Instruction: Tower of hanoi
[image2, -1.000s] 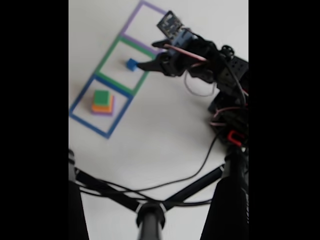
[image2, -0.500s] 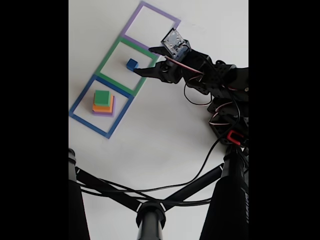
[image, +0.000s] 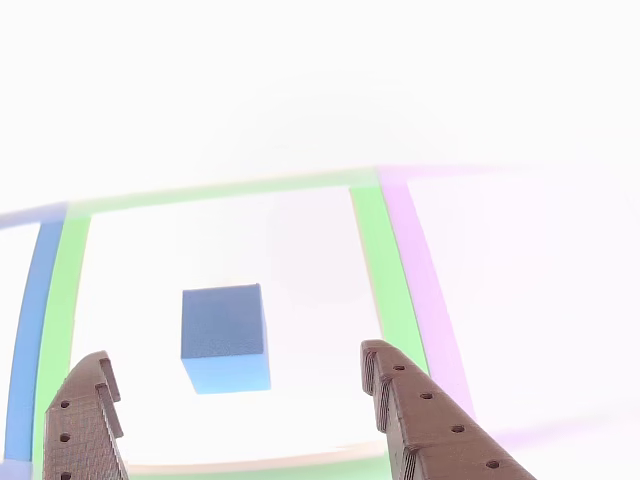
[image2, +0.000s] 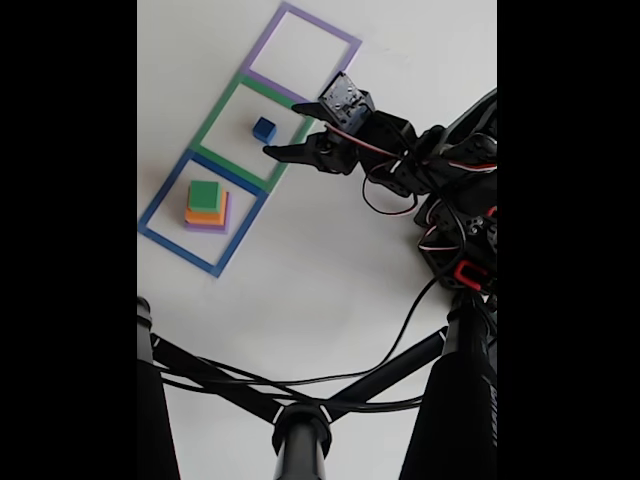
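A white table (image2: 330, 270) carries three flat square outlines laid in a diagonal row in the fixed view: a blue square outline (image2: 160, 195) at the lower left, a green square outline (image2: 216, 116) in the middle, and a purple square outline (image2: 268, 40) at the upper right.

A small matte blue foam cube (image2: 264, 129) sits alone inside the green outline, toward its upper right part. Inside the blue outline stands a short stack: a wide flat purple foam slab (image2: 205, 226) at the bottom, an orange foam block (image2: 203, 214) on it, and a green foam square (image2: 204, 195) on top.

A black robot arm (image2: 440, 165) reaches in from the right edge of the frame. Its claw (image2: 282, 128) is spread apart and grips nothing, with one dark tip above and to the right of the blue cube and the other below and to the right of it, both close to the cube but not touching.

In the other view, the blue cube (image: 224, 337) lies left of centre inside the green outline (image: 372, 260), with a strip of the purple outline (image: 425, 290) to its right and a strip of the blue outline (image: 28, 330) at the left edge. The claw (image: 235, 362) shows as two brown ribbed fingers (image: 420, 420) rising from the bottom edge, one on each side of the cube, with gaps between them and it.

Black cables and a dark stand cross the bottom of the fixed view.
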